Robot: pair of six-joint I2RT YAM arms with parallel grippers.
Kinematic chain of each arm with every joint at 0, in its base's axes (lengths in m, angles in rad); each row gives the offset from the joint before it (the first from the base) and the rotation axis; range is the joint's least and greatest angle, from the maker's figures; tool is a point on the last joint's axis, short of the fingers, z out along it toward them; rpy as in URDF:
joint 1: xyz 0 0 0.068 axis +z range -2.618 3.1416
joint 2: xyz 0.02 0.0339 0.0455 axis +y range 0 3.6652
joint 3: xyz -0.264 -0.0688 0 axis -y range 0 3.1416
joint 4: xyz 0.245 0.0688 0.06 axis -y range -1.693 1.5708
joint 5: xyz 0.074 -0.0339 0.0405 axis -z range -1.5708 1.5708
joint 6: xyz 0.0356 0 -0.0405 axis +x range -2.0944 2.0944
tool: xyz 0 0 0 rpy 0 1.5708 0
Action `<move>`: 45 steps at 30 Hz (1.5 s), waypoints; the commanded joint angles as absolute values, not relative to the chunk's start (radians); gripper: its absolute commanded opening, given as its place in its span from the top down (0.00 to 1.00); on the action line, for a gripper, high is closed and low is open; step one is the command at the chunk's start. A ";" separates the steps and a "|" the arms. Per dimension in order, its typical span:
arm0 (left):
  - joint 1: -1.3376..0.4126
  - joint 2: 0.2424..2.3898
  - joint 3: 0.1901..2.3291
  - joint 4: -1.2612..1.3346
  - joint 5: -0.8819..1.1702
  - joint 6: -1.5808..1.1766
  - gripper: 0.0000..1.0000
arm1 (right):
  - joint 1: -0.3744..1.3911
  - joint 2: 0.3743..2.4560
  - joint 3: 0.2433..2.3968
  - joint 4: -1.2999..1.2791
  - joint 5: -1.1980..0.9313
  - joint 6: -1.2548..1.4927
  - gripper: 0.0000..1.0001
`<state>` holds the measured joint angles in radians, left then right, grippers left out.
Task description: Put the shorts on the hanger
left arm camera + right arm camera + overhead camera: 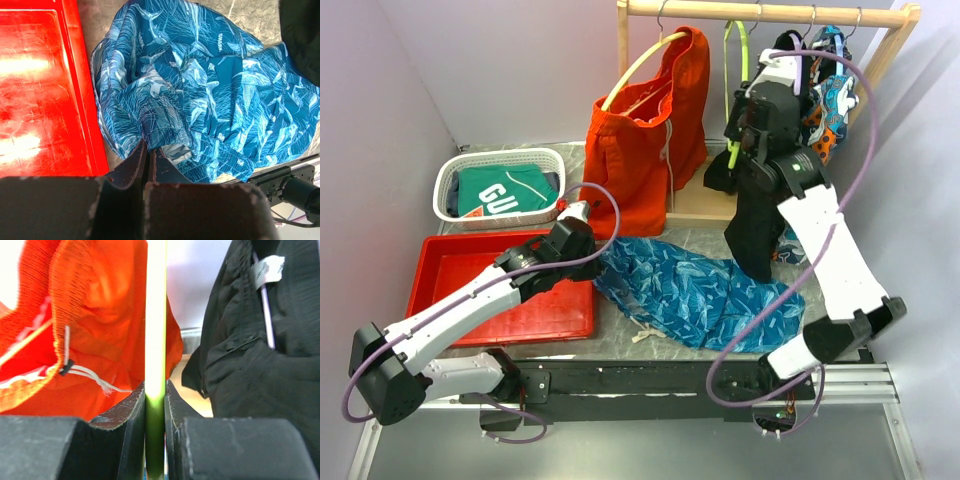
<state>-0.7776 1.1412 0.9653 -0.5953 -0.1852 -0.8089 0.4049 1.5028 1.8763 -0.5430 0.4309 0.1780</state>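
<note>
The blue-and-teal patterned shorts [690,290] lie crumpled on the table, in front of the rail. My left gripper [588,255] is at their left edge, beside the red tray. In the left wrist view its fingers [148,150] are shut, pinching a fold of the shorts [200,85]. The lime-green hanger [743,55] hangs from the wooden rail. My right gripper [738,150] is raised to it and shut on its thin green bar [155,330], with both pads [131,410] pressed against it.
A red tray [470,300] and a white basket [450,180] holding a green garment are at the left. On the rail [770,12] hang orange shorts [650,130] on a yellow hanger, a black garment [760,225] and a patterned garment [832,95].
</note>
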 commanded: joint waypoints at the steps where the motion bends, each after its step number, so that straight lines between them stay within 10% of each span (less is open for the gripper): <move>1: -0.773 1.109 1.006 -0.575 -0.207 -0.808 0.99 | 0.400 1.402 1.867 -0.400 0.414 0.130 1.00; 25: -0.769 1.215 1.057 -0.591 -0.301 -0.867 0.99 | 0.402 0.913 1.478 -0.638 0.224 0.356 1.00; 45: -0.692 1.531 1.298 -0.663 -0.359 -0.888 0.99 | 0.431 0.526 1.209 -1.097 -0.480 0.339 1.00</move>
<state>-0.7109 1.5311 1.2568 -0.6552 -0.3214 -0.8787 0.4080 0.5507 1.2022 -1.1027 -0.3367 0.3710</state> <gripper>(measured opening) 0.030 0.207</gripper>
